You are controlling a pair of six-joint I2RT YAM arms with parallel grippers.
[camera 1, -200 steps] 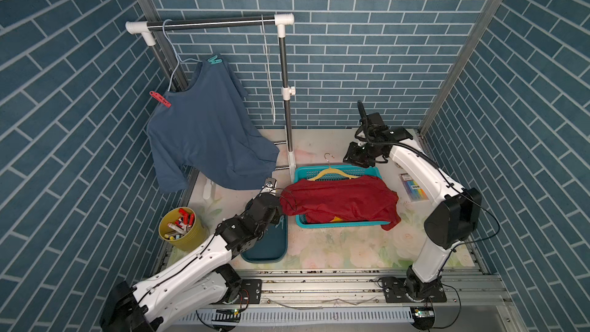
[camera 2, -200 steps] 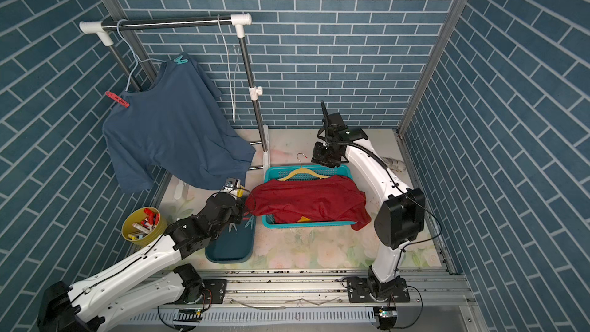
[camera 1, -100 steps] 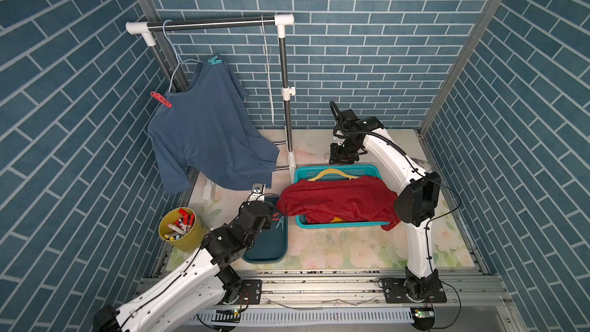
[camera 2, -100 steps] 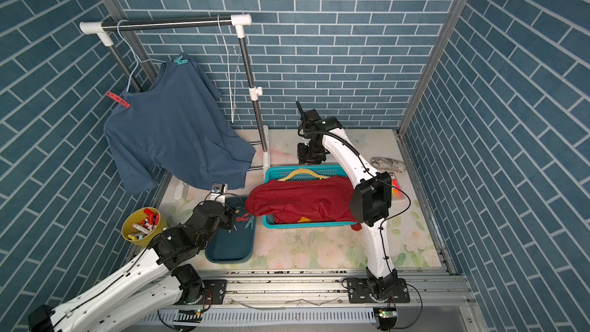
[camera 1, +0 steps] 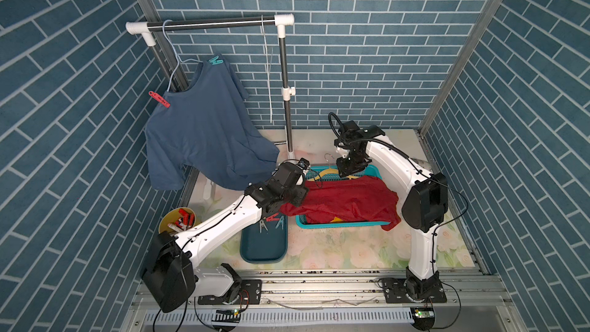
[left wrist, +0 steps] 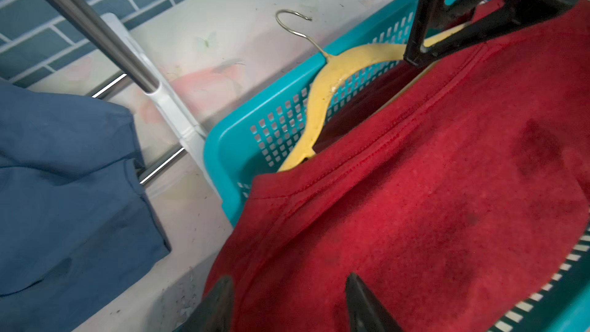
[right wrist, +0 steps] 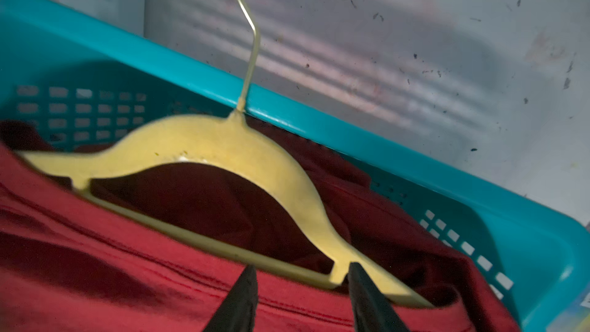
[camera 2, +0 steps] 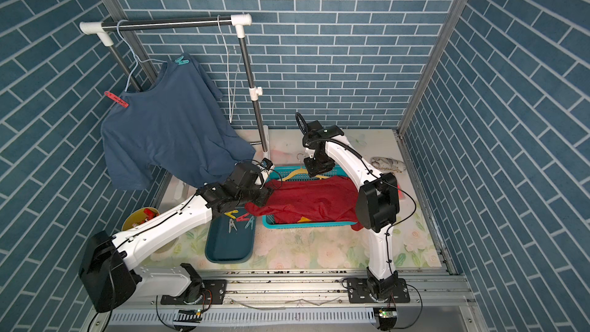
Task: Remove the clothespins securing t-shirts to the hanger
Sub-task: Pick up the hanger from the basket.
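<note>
- My left gripper (left wrist: 290, 301) has parted its jaws within the last second. It now hangs open and empty over the left hem of the red t-shirt (camera 1: 348, 201), and the arm has reached in from the tray side toward the basket.
- My right gripper (right wrist: 303, 298) has swung down from behind the basket and widened a little. Its jaws stand apart at one shoulder end of the yellow hanger (right wrist: 223, 145), clamping nothing.
- I judge a pin has just been let go into the tray, and both arms are now turning to the basket load.
- The dark tray (camera 2: 228, 247) sits near the tabletop's front edge, left of centre. Four loose pins lie at its back end: yellow pin (camera 2: 230, 214), red pin (camera 2: 242, 217), grey pin (camera 2: 232, 225) and teal pin (camera 2: 250, 222).
- The teal basket (camera 1: 338, 224) is mid-tabletop. The red t-shirt spills past its left rim, the yellow hanger rests on the back rim, and an orange-yellow t-shirt (camera 2: 303, 219) peeks out underneath.
- The yellow cup (camera 1: 166, 223) at the left edge holds marker pens (camera 1: 185, 218) only.
- Two pins are still to do: the blue t-shirt (camera 1: 207, 135) hangs from the rack (camera 1: 217, 23), pinned by a red clothespin (camera 1: 159, 99) and a teal clothespin (camera 1: 216, 60).
</note>
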